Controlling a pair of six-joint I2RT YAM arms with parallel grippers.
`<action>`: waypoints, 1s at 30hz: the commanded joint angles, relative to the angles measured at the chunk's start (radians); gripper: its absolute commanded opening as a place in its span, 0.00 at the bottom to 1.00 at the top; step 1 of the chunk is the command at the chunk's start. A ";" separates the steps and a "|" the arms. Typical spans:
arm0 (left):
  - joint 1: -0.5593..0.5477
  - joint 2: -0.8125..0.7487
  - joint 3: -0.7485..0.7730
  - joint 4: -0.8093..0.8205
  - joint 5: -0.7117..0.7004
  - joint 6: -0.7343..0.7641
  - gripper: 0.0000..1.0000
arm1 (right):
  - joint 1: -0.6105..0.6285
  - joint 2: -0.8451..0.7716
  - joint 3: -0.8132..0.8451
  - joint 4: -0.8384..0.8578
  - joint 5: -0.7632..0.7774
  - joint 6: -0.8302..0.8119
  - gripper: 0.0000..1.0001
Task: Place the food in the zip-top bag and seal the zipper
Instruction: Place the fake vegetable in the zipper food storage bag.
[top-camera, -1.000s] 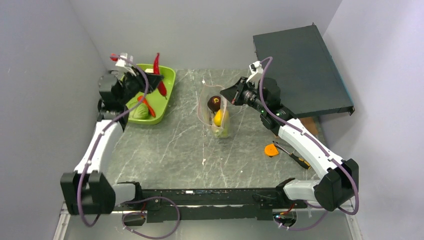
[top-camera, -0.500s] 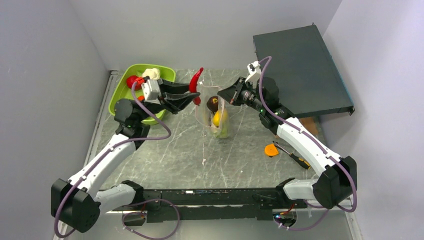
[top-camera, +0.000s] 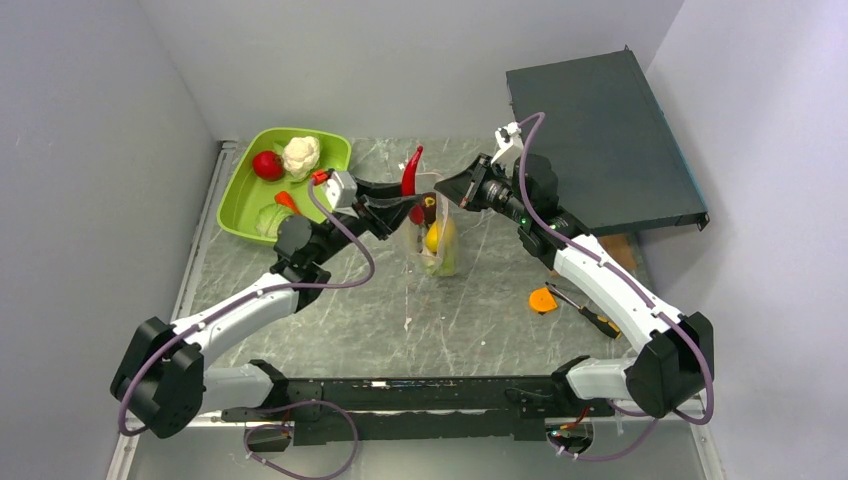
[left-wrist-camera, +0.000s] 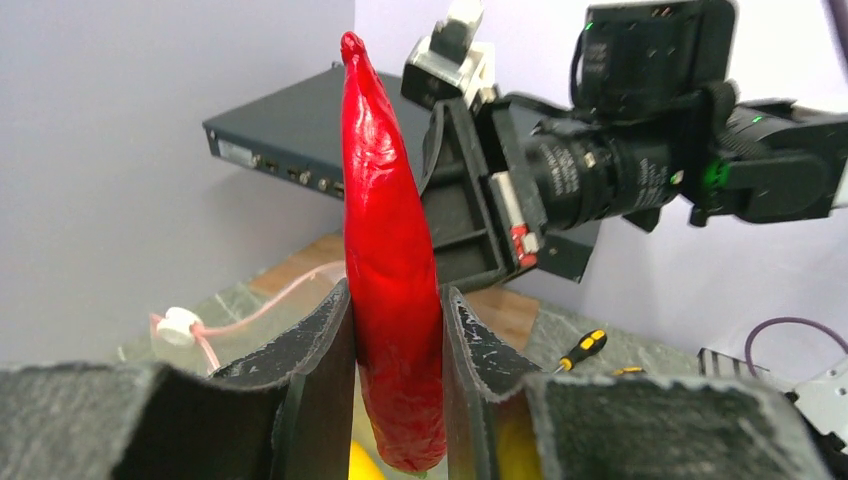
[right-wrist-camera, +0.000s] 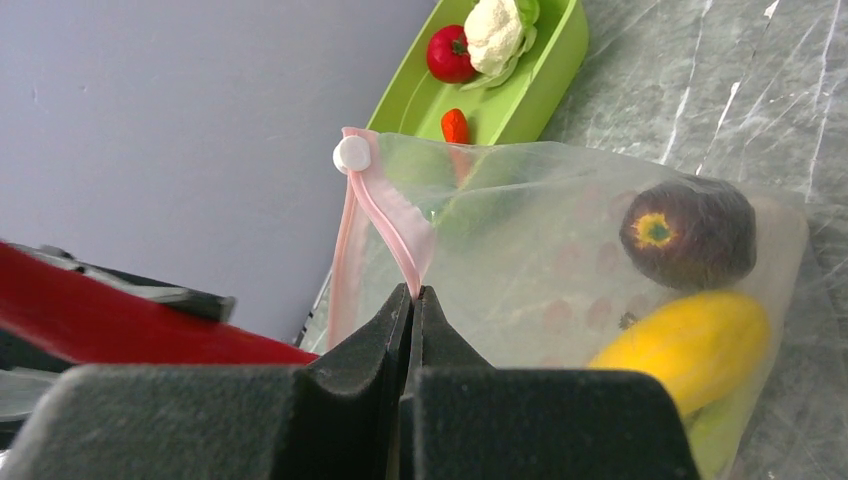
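Observation:
My left gripper (top-camera: 405, 200) (left-wrist-camera: 396, 330) is shut on a red chili pepper (left-wrist-camera: 388, 240) (top-camera: 410, 172), held upright over the zip-top bag's mouth. The clear zip-top bag (top-camera: 436, 232) (right-wrist-camera: 560, 250) stands in the middle of the table with a dark purple fruit (right-wrist-camera: 688, 232), a yellow piece (right-wrist-camera: 690, 345) and something green inside. My right gripper (top-camera: 455, 188) (right-wrist-camera: 414, 295) is shut on the pink zipper (right-wrist-camera: 395, 225) strip, holding the mouth up. More food lies in the lime-green tray (top-camera: 235, 195): a red tomato (top-camera: 267, 164), a cauliflower (top-camera: 301, 154), a green piece (top-camera: 270, 220).
A dark flat box (top-camera: 600, 140) sits at the back right. An orange disc (top-camera: 543, 299) and a screwdriver (top-camera: 585, 312) lie right of the bag. Grey walls close in on the left, back and right.
My left arm has swung from the green tray rightward across the table, carrying the red pepper to the bag's mouth. The right gripper has stayed on the zipper strip.

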 joint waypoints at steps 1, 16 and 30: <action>-0.018 0.025 -0.022 0.044 -0.090 0.048 0.05 | -0.007 -0.029 0.014 0.085 -0.020 0.016 0.00; -0.019 -0.047 0.078 -0.434 -0.160 -0.041 1.00 | -0.016 -0.025 0.005 0.093 -0.028 0.020 0.00; -0.019 -0.089 0.339 -1.028 -0.264 0.062 0.75 | -0.020 0.000 0.007 0.100 -0.049 0.029 0.00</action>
